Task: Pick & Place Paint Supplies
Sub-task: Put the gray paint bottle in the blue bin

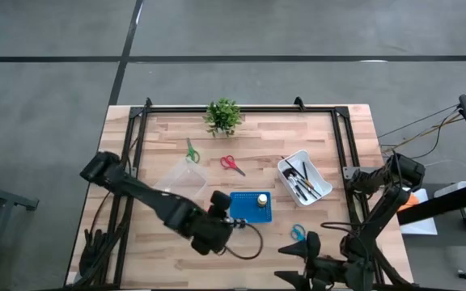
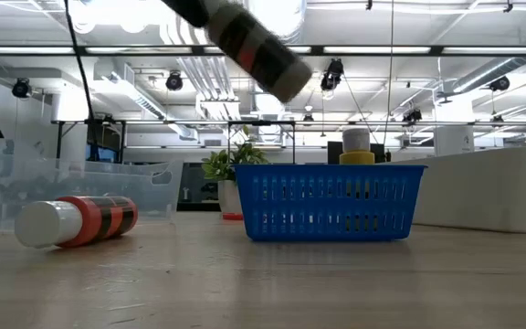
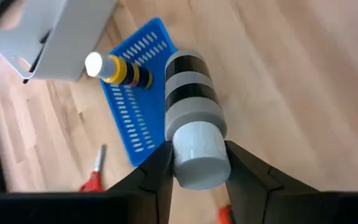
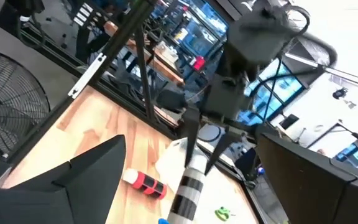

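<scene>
My left gripper (image 3: pixel 198 163) (image 1: pixel 219 215) is shut on a black-and-grey banded paint bottle (image 3: pixel 190 93) with a pale cap. It hangs high over the table (image 2: pixel 254 46), just left of the blue basket (image 1: pixel 251 206). In that basket stands a yellow-and-black bottle (image 3: pixel 122 70) (image 2: pixel 356 152). A red bottle (image 2: pixel 73 221) (image 4: pixel 145 183) lies on its side on the table. Green scissors (image 1: pixel 191 151), red scissors (image 1: pixel 233 164) and blue scissors (image 1: pixel 298 233) lie flat. Brushes sit in the white bin (image 1: pixel 304 178). My right gripper (image 1: pixel 299 257) waits open at the near edge. My left gripper pinches the banded bottle at its cap end (image 3: pixel 197 146), one finger (image 3: pixel 157 171) on each side of the cap. The fingers come from above, slanting down. The bottle is lifted clear and hangs tilted below them (image 4: pixel 189 186), its base pointing down toward the table.
A clear plastic tub (image 1: pixel 180 178) stands left of the basket, and a small potted plant (image 1: pixel 223 115) at the far edge. A black cable loops from my left arm near the basket (image 1: pixel 249 242). Bare wood shows near the centre front (image 1: pixel 160 250).
</scene>
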